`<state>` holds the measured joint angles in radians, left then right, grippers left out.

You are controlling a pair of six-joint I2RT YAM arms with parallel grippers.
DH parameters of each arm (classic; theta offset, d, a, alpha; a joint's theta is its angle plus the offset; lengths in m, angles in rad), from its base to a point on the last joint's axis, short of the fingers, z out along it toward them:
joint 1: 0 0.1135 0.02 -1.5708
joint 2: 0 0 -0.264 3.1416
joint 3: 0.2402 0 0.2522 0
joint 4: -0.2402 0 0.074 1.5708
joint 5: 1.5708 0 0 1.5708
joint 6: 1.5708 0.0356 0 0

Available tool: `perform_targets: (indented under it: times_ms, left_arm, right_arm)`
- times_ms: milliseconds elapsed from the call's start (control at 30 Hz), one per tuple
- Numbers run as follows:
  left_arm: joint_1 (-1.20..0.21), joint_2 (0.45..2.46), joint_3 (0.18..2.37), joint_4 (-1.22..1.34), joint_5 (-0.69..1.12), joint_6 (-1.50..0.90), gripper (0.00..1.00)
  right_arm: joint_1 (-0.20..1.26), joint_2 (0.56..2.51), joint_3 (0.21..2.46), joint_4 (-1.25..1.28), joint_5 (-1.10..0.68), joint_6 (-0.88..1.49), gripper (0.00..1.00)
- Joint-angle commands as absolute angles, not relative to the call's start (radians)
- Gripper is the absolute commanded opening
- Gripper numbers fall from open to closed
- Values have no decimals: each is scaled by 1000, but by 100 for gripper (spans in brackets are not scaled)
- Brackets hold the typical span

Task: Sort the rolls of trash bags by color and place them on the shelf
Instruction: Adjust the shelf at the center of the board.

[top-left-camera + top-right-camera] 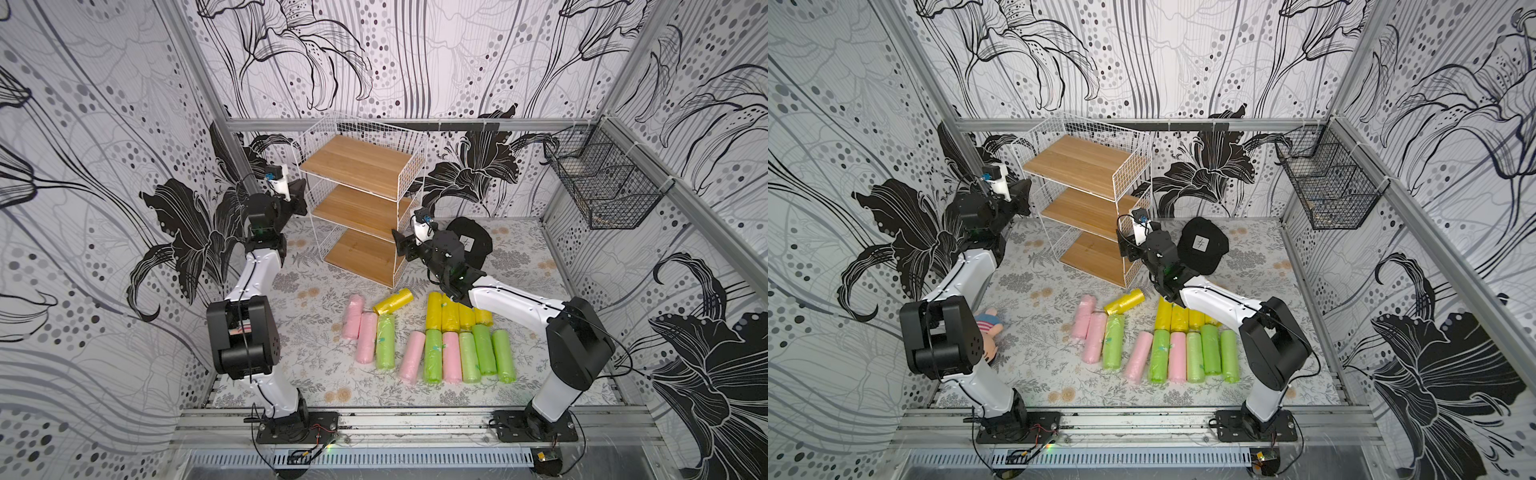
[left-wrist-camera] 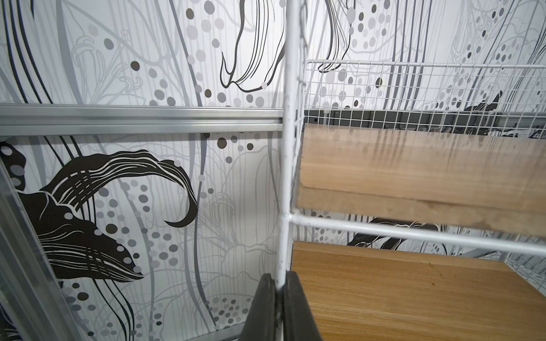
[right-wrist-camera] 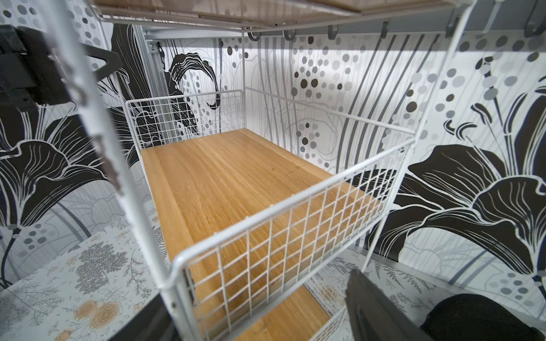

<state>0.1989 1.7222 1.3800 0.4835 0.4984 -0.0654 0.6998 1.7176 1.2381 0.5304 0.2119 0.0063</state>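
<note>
Shelf stands mid-frame, its three boards bare. Left hand is clamped on its left corner post. The right hand straddles its right front edge, fingers apart.

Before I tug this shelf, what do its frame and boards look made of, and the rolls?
Shelf frame: thin metal wire, probably, coated glossy white; the coating looks chipped on one post. Boards: light brown wood or bamboo-like laminate, straight grain, satin sheen. Rolls: thin glossy plastic film, wrinkled with highlights, seemingly soft.
</note>
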Motion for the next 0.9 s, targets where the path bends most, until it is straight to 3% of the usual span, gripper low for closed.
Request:
perform_targets:
  times_ms: [0,67,267,367,467,633,867]
  left_arm:
    - [187,1724,1384,543,542,-52,5]
    - [187,1726,1387,540,521,-44,5]
    - [189,1753,1436,500,478,-20,37]
    - [189,1776,1474,482,497,-11,38]
    - [189,1810,1519,472,530,-20,33]
    - [189,1809,1511,509,571,-64,13]
    - [187,1695,1349,581,542,-140,3]
  right_arm:
    - [673,1708,1253,518,243,3,82]
    - [668,1706,1252,508,234,5,82]
    - [667,1706,1251,501,211,21,82]
    - [667,1703,1247,502,214,23,82]
    - [667,1706,1252,494,220,27,82]
    - [662,1718,1285,439,265,26,82]
    - [613,1713,1289,404,252,15,82]
